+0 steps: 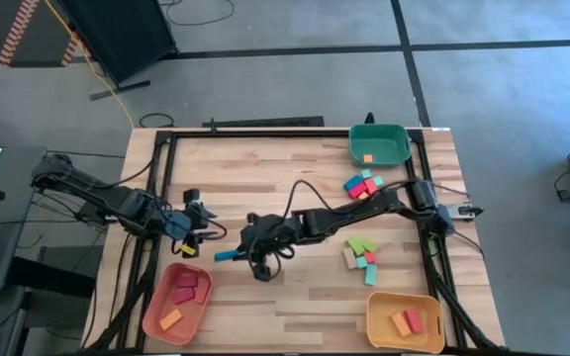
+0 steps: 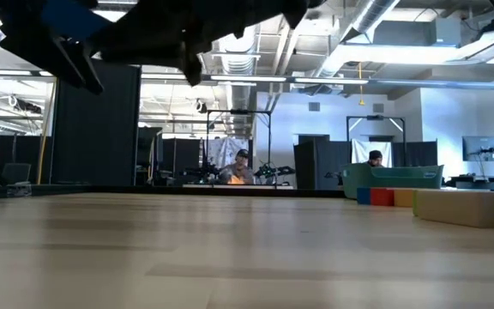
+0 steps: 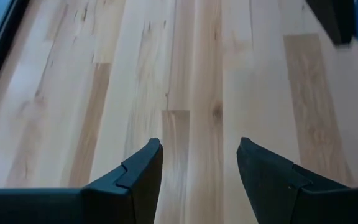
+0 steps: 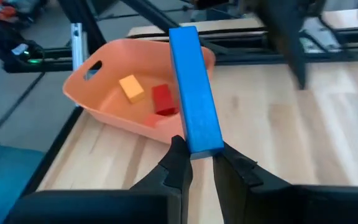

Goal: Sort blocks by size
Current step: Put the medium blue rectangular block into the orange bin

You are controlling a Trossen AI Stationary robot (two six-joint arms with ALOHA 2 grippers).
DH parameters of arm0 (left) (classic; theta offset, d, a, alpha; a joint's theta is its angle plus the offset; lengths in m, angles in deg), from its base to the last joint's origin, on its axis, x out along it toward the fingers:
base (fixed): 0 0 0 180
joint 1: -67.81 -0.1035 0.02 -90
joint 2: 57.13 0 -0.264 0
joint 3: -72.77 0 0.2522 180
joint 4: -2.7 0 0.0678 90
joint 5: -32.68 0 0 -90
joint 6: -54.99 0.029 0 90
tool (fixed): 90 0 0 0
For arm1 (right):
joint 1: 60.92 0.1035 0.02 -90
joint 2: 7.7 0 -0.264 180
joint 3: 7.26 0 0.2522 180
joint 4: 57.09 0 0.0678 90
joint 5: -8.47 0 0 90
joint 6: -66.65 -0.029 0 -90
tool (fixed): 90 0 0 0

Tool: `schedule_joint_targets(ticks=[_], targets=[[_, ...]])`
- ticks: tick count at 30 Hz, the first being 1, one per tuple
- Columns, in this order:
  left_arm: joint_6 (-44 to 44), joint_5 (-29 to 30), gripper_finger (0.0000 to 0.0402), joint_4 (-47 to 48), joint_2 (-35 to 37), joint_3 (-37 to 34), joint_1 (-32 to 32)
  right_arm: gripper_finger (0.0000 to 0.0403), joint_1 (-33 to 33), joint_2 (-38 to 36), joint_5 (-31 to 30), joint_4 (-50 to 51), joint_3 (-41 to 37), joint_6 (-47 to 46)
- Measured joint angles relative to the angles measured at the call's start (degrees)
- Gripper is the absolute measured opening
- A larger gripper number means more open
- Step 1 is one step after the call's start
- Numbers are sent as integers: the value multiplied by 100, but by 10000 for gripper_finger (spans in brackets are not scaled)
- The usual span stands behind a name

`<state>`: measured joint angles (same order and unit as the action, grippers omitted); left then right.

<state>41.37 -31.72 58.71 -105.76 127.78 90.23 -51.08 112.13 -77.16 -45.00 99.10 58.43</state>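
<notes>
I'm partway through, w/ more left than done. Salmon tray (image 1: 176, 302) is my landmark, at the near-left of the desk (image 1: 265, 178): it holds three red blocks (image 1: 187, 288) and an orange one (image 1: 171, 318). Yellow tray (image 1: 404, 321), well to its right along the same edge, has an orange and a red; green tray (image 1: 379, 144), at the far corner diagonally across from it, has one orange cube.

Right claw (image 4: 199, 163) is clamped on the end of a long blue bar (image 4: 194, 87), held just beside the salmon tray, to its right. I'd guess it drops there next.

Left claw (image 3: 199, 163) is half open w/ nothing in it, just behind that tray.

Approx. a dozen blocks (image 1: 362, 220) are unsorted in two clusters, well right of the salmon tray.
</notes>
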Motion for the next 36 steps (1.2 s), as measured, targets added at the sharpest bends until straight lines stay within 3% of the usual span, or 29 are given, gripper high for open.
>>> schedule_joint_targets(ticks=[8, 15, 21, 28, 36], targets=[[34, 16, 197, 87, -1, 0, 1, 79, -30, -212, -52, 139, 2, 118], [134, 76, 197, 114, -1, 0, -1, 79, -34, 526, 584, -746, 121, -319], [-33, 81, 197, 305, 1, -2, -1, 79, -14, 1328, 1091, -822, 1106, -344], [-196, 81, 197, 473, 5, -4, -1, 79, 48, 2134, 1394, 73, 2394, -184], [-161, 191, 197, 506, 56, -4, -1, 79, 104, 2404, 1518, 394, 2970, -6]])
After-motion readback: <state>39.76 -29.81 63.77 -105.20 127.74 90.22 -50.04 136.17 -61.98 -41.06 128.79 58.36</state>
